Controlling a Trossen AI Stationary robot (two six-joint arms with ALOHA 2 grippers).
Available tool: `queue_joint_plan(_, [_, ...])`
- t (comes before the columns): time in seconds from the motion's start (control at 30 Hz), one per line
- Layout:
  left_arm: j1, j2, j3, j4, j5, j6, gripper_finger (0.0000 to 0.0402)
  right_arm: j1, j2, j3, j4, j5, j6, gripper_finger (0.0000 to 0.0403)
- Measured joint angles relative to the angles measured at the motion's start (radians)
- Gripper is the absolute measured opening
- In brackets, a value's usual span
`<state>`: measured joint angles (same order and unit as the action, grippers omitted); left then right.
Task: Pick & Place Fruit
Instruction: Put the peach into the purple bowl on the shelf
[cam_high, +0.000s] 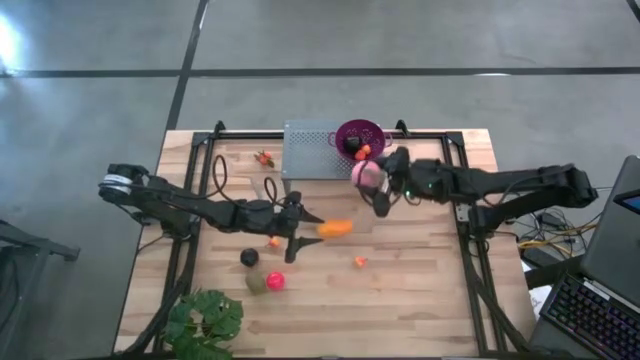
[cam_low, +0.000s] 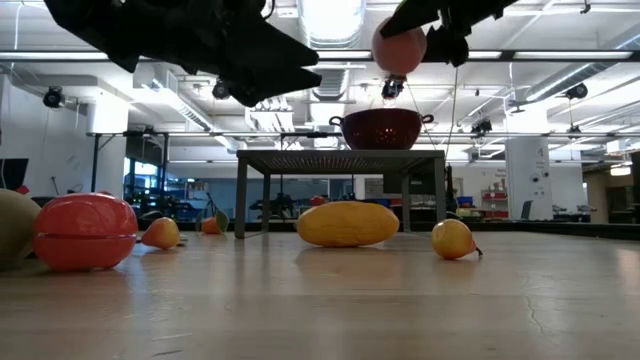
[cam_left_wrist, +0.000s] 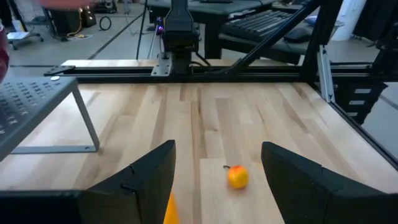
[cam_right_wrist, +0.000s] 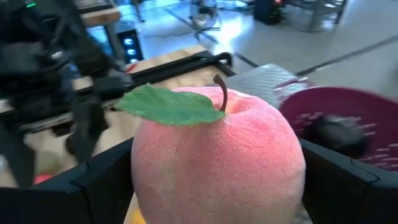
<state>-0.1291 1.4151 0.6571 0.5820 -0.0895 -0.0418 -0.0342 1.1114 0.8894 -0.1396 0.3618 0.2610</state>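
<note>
A pink peach-like fruit (cam_right_wrist: 217, 155) with a green leaf and brown stem fills the right wrist view, clamped between the right gripper's (cam_high: 372, 186) two dark fingers (cam_right_wrist: 102, 180), which are closed against its sides. In the high view this fruit (cam_high: 364, 172) is held above the wooden surface (cam_high: 420, 290), just beside the grey perforated stand (cam_high: 310, 150) and close to the purple bowl (cam_high: 362, 133) that sits on the stand. Dark and orange-red pieces are seen inside the bowl. In the low view the pink fruit (cam_low: 399, 47) hangs well above the bowl (cam_low: 382, 127).

The left gripper (cam_high: 300, 228) is held over the middle of the surface with its fingers (cam_left_wrist: 149, 180) partly open and nothing between them. The elongated orange piece (cam_high: 335, 228) lies on the surface just beside its fingertips. A small orange fruit (cam_left_wrist: 237, 177) is seen ahead of the open fingers.

Nearer the front edge, a dark ball (cam_high: 249, 258), an olive-green piece (cam_high: 257, 283) and a red ball (cam_high: 275, 280) lie close together. A leafy green plant (cam_high: 205, 320) stands at the front left corner.
</note>
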Motion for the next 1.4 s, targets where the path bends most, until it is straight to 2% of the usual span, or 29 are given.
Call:
queue_joint_plan(0.3, [0.000, 0.000, 0.000, 0.002, 0.000, 0.006, 0.0243, -0.119, 0.077, 0.275, -0.303, -0.003, -0.033, 0.0346])
queue_joint_plan(0.47, [0.000, 0.000, -0.003, 0.001, 0.000, 0.005, 0.0243, -0.175, 0.140, 0.411, -0.468, 0.003, -0.028, 0.0358])
queue_joint_plan(0.6, [0.000, 0.000, -0.003, 0.002, 0.000, 0.005, 0.0243, -0.221, 0.193, 0.479, -0.527, 0.004, -0.027, 0.0360])
queue_joint_plan(0.8, [0.000, 0.000, -0.005, 0.000, 0.000, 0.005, 0.0243, -0.290, 0.268, 0.513, -0.538, 0.004, -0.027, 0.0347])
queue_joint_plan(0.97, [0.000, 0.000, -0.006, 0.000, 0.000, 0.005, 0.0243, -0.338, 0.313, 0.511, -0.557, -0.001, -0.025, 0.0358])
queue_joint_plan(1.4, [0.000, 0.000, -0.007, -0.001, 0.000, 0.005, 0.0243, -0.375, 0.365, 0.508, -0.568, -0.004, 0.006, 0.0347])
